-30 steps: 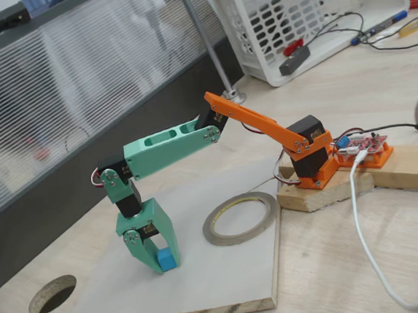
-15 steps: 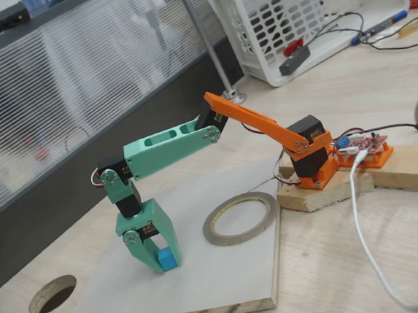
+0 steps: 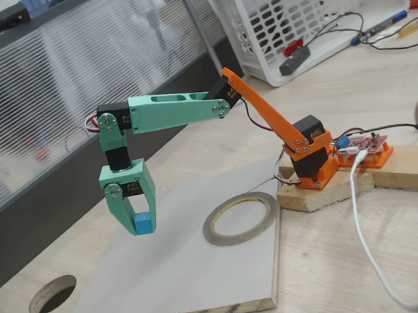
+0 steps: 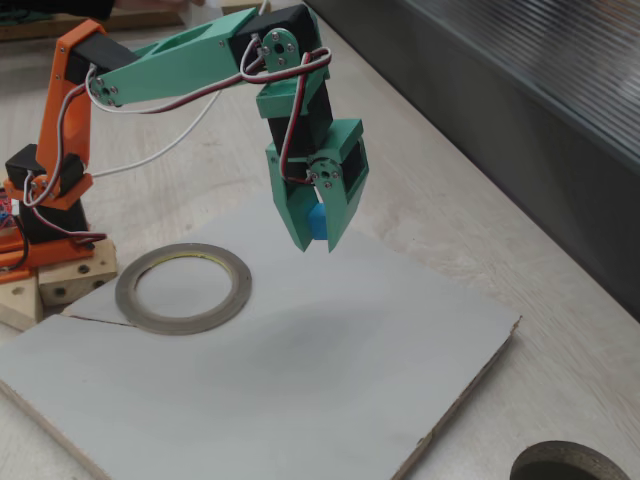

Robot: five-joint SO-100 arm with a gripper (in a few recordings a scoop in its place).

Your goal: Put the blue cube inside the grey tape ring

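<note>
Gripper pinches blue cube clear above the white board, well apart from grey tape ring. You should carry it level across to the ring's hollow, centre, lower, then release.

The blue cube is a small bright cyan block, pinched between the green fingers of the end effector and hanging clear above the pale board. The grey tape ring lies flat on that board, thin, with a yellowish inner rim and a wide hollow centre, well apart from the cube.
</note>
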